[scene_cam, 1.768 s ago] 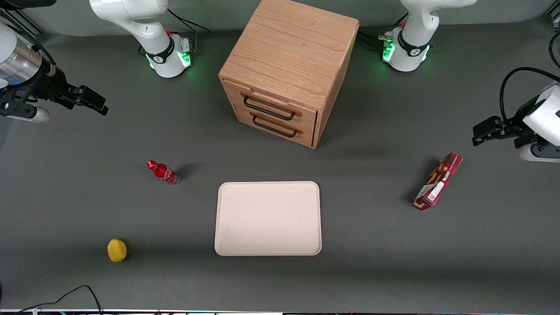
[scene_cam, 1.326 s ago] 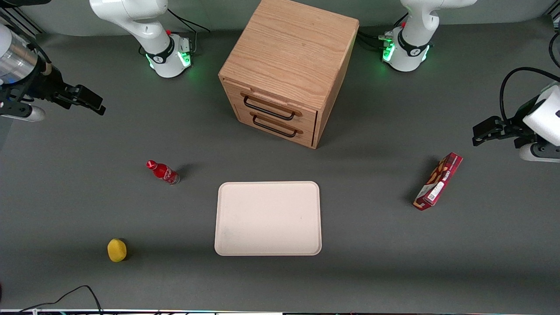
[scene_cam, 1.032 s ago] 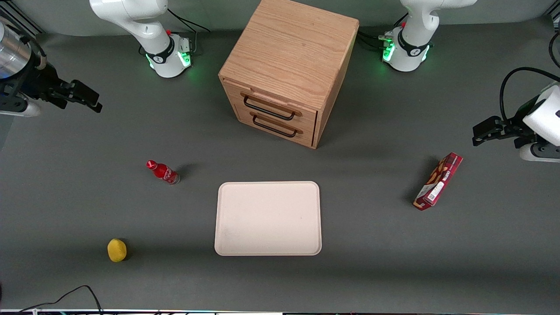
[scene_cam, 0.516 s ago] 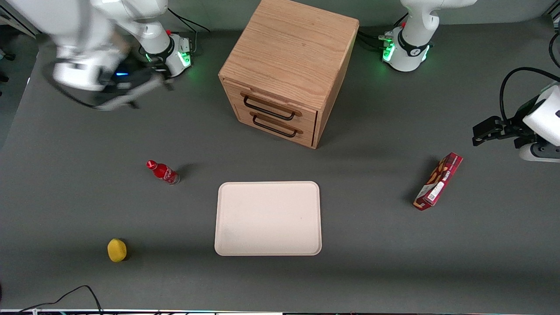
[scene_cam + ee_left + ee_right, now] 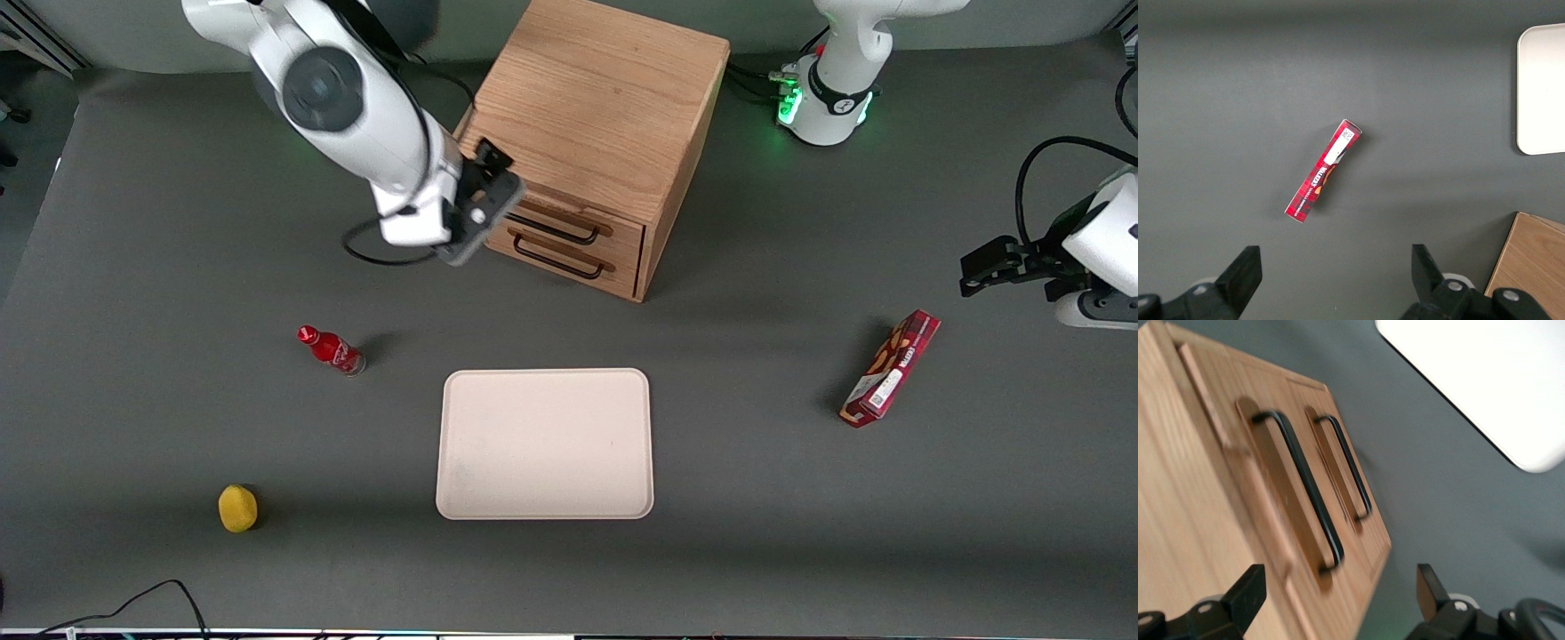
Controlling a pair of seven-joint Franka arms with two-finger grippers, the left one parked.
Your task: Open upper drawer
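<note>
**Q:** Grey matting covers the whole surface (image 5: 765,551), I see. Where is the thing you are after?

**Me:** On a boxy wooden cabinet (image 5: 591,107) standing farther from the front camera than the cream tray (image 5: 544,443), its drawer fronts turned a little toward my end. The upper drawer (image 5: 569,227) is the topmost of two, shut flush as far as I can judge, with a thin black wire handle (image 5: 1305,490) bowed out from the wood. That gap under the bar is why it suits me: a finger can slip in from each side.

**Q:** And your claw?

**Me:** My claw (image 5: 487,191) hangs in front of the cabinet near the working-arm end of the upper front, above the surface and touching nothing. Its fingers (image 5: 1248,590) stand well apart with nothing between them, which I judge right for straddling the bar.

**Q:** What else lies about?

**Me:** A red bottle (image 5: 331,348) and a yellow ball (image 5: 237,508) toward my end, a red carton (image 5: 891,368) toward the parked arm's. All sit well apart from the cabinet front, so the drawer has room to slide out

**Q:** The risk?

**Me:** The lower handle (image 5: 1346,467) looks identical and close; I could close on the wrong bar
</note>
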